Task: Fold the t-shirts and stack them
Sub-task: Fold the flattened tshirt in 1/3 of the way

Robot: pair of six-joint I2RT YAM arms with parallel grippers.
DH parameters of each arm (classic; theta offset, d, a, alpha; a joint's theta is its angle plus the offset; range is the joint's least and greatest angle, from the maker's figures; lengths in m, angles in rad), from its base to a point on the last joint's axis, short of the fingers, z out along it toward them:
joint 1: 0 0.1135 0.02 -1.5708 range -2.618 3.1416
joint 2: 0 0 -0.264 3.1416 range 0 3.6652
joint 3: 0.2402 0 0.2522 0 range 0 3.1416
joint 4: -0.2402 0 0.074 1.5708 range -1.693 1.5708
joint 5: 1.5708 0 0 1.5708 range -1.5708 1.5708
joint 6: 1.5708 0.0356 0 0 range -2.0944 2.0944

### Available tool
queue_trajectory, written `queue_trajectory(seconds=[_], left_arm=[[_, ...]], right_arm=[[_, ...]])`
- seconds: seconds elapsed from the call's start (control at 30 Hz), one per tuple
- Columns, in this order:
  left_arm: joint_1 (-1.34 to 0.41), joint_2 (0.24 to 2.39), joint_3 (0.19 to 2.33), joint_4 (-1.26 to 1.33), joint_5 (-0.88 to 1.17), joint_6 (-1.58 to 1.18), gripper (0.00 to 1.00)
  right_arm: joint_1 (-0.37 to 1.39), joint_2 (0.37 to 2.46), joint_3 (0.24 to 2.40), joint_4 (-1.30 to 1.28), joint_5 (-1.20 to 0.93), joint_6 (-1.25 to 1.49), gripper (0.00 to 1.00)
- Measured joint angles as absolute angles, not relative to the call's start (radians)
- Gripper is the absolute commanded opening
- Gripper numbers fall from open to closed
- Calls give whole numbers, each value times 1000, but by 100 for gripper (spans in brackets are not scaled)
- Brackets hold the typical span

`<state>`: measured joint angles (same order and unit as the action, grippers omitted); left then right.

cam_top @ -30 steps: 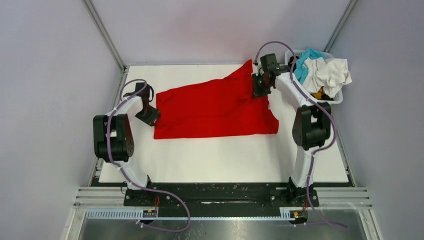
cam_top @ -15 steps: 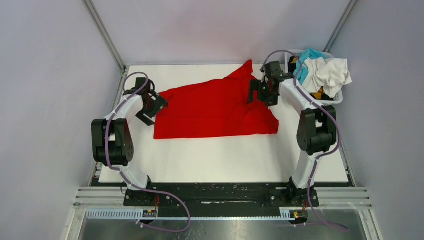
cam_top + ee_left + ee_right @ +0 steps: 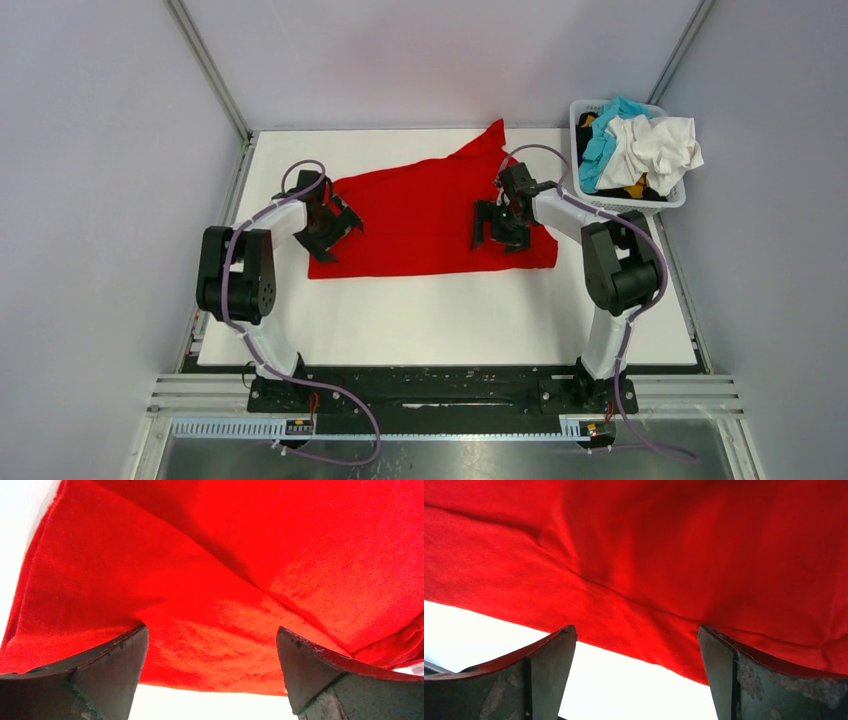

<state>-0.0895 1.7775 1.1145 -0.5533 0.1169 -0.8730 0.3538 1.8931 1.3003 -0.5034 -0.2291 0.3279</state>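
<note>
Noted red t-shirt [image 3: 420, 215] spread flat beside the basket [image 3: 660, 204], left gripper [image 3: 340, 222] over its end farthest from the basket, right gripper [image 3: 495, 228] over its basket-side end, both spread wide and empty, likely poised to pinch edges for folding.

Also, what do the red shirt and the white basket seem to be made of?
The red shirt: soft knit cloth, matte; the wrist views show a fine fuzzy texture and gentle creases. The white basket: probably rigid plastic, smooth finish; its rim keeps straight edges and its wall looks slotted.
</note>
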Motion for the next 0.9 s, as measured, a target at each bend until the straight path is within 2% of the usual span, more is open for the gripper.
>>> queue_trajectory(seconds=[0.2,0.4,0.7,0.9], left_arm=[[-88,1750,1071,-487,141,-862,99],[-100,1665,957,-397,143,-861,99],[-150,1434,714,-348,153,-865,99],[-197,1255,587,-410,152,-887,99]], right_arm=[[348,1848,1171,-396,-257,367,100],[351,1695,971,-319,-284,403,100],[431,1404,690,-367,-279,466,100],[471,1235,574,-448,-279,522,100]])
